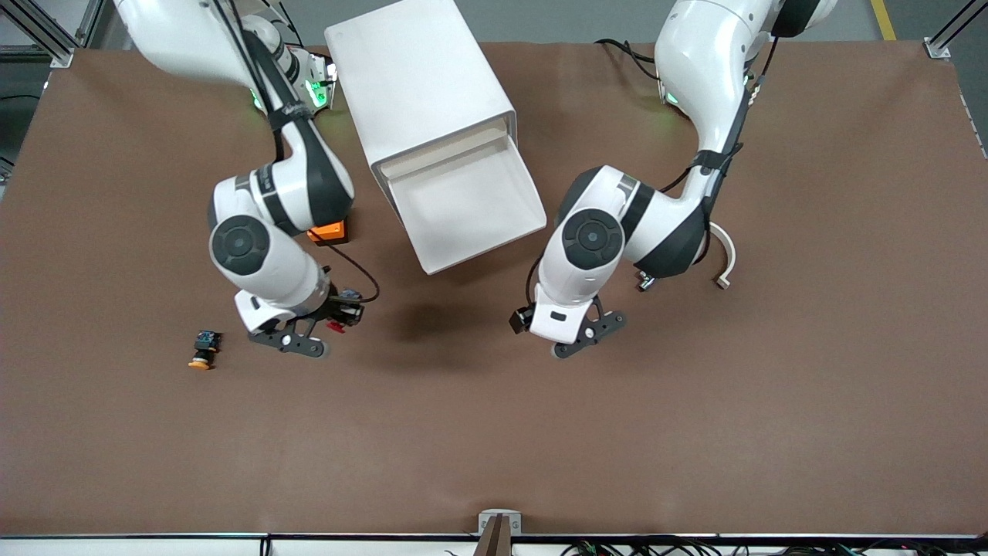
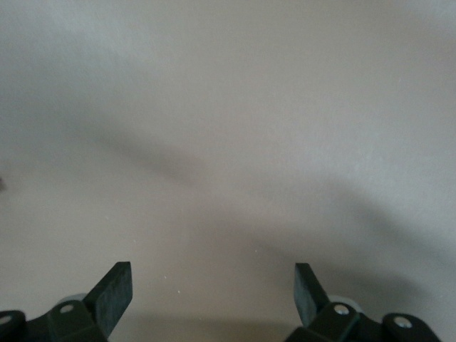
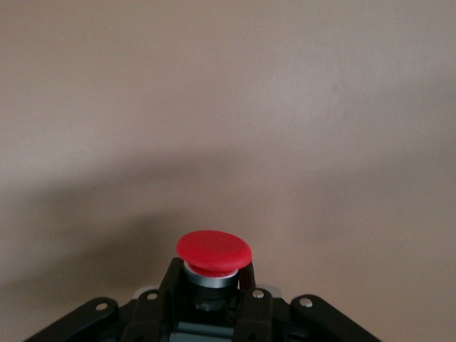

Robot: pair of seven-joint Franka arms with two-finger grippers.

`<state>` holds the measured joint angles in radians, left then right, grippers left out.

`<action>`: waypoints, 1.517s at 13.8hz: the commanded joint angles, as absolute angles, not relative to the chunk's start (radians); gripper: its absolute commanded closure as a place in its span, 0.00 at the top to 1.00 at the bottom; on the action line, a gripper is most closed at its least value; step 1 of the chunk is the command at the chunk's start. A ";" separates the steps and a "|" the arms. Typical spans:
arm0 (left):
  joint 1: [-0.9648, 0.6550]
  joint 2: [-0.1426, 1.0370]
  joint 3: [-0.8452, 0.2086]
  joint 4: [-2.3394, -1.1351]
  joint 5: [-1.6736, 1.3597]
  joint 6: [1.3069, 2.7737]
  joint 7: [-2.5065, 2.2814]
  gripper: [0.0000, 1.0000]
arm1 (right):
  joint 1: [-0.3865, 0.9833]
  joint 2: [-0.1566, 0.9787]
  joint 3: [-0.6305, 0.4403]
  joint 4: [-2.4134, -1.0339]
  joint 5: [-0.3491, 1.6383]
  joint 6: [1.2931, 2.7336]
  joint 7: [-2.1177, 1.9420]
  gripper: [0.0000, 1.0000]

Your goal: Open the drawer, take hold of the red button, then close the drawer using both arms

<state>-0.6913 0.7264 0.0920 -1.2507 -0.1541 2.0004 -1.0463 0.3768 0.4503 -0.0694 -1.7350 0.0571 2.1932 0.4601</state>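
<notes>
The white cabinet stands toward the robots' bases with its drawer pulled open and nothing showing inside. My right gripper is over bare table nearer the front camera than the cabinet, toward the right arm's end. It is shut on the button. In the right wrist view the fingers clamp the button's collar under its round red cap. My left gripper hangs over bare table nearer the front camera than the drawer. It is open and empty, and both fingertips show over brown table.
An orange-yellow-capped button lies on the table beside my right gripper, toward the right arm's end. A white curved piece lies beside the left arm. The brown table stretches wide toward the front camera.
</notes>
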 commanded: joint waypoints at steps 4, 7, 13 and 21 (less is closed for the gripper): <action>-0.768 0.721 0.092 -1.305 -0.137 2.026 -1.097 1.00 | 0.169 0.472 -0.048 -1.855 0.046 2.367 0.057 0.00; -0.801 0.722 0.091 -1.318 -0.146 2.026 -1.098 1.00 | 0.118 0.529 -0.048 -1.855 0.046 2.423 -0.021 0.00; -0.836 0.721 0.049 -1.330 -0.164 2.026 -1.183 1.00 | 0.103 0.626 -0.048 -1.835 0.046 2.516 -0.060 0.01; -0.842 0.721 -0.029 -1.331 -0.245 2.014 -1.249 1.00 | 0.097 0.617 -0.049 -1.763 0.048 2.366 -0.087 1.00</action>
